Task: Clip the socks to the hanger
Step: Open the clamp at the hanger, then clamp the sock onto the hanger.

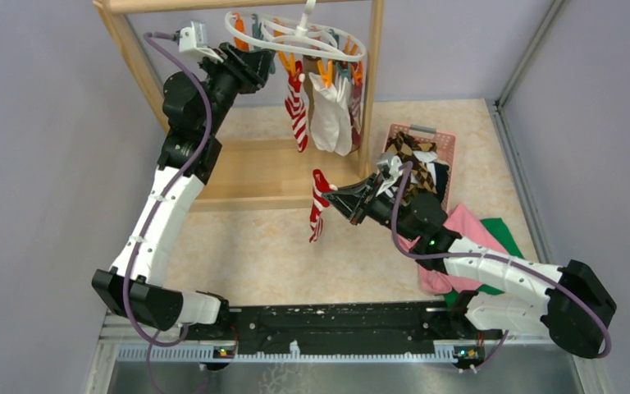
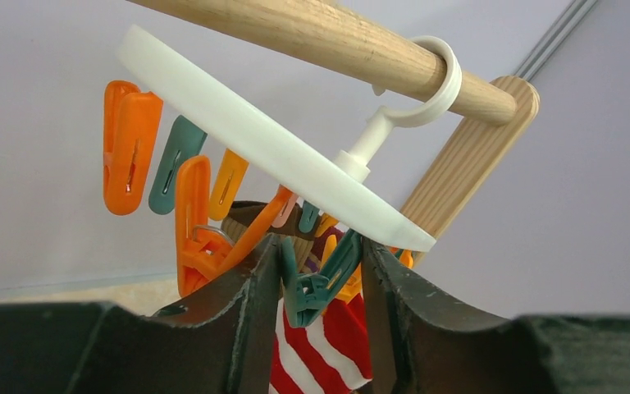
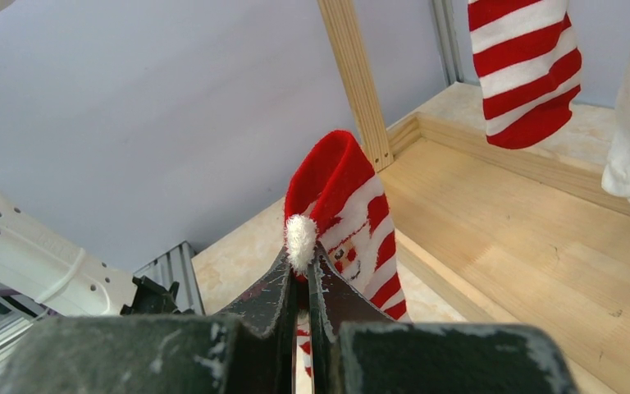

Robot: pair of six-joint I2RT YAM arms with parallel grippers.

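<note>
The white ring hanger (image 1: 295, 37) hangs from the wooden rack's top bar, with orange and teal clips. A red-white striped sock (image 1: 297, 115) and a white sock (image 1: 332, 119) hang from it. My left gripper (image 1: 272, 66) is up at the ring. In the left wrist view its fingers (image 2: 254, 279) press both handles of a teal clip (image 2: 320, 283) above the hung striped sock (image 2: 328, 345). My right gripper (image 1: 332, 195) is shut on a second red-white striped sock (image 1: 318, 209) with a Santa face (image 3: 344, 197), held in mid-air below and right of the hanger.
The wooden frame rack (image 1: 373, 82) has a flat base board (image 1: 271, 168) under the hanger. A pink basket (image 1: 421, 131) at the right holds argyle and dark socks. A pink cloth (image 1: 459, 226) and a green cloth (image 1: 504, 234) lie beside my right arm.
</note>
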